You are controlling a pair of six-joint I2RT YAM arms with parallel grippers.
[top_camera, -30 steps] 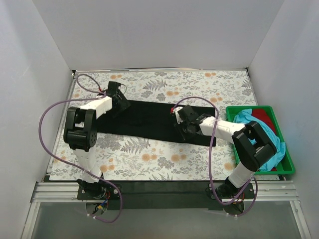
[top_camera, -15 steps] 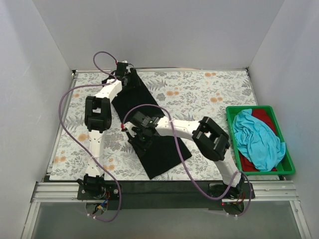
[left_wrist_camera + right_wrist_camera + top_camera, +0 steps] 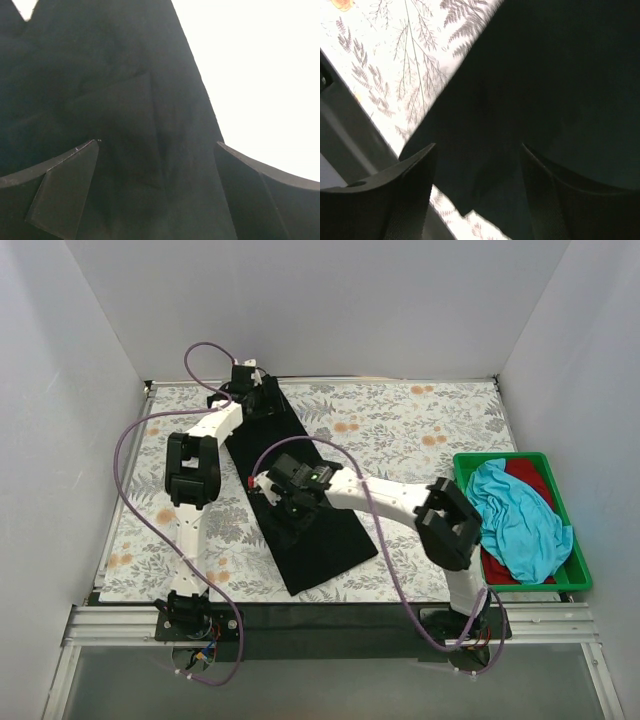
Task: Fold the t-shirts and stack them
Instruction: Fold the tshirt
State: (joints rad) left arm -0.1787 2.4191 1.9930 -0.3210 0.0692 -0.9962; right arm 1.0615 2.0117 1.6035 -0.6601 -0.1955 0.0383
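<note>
Overhead: spotting the black t-shirt [image 3: 320, 540] as a long strip on the table [image 3: 420, 440], running far-left to near-centre, left gripper [image 3: 265, 400] at its far end, right gripper [image 3: 290, 505] mid-strip. Left wrist: showing jaws spread over it. Right wrist: parted too.

We record the top view evenly lit from above, sharp to every edge of the desk [image 3: 430, 430], shadows faint. Left wrist view: background blown to white, black t-shirt [image 3: 125, 125] nearly detailless. Right wrist view: dim, right gripper [image 3: 477, 150] soft-focused

black t-shirt [image 3: 320, 540]: long folded strip, flat, diagonal | turquoise t-shirt [image 3: 515, 525] heaped over red t-shirt [image 3: 528, 470], right
</note>
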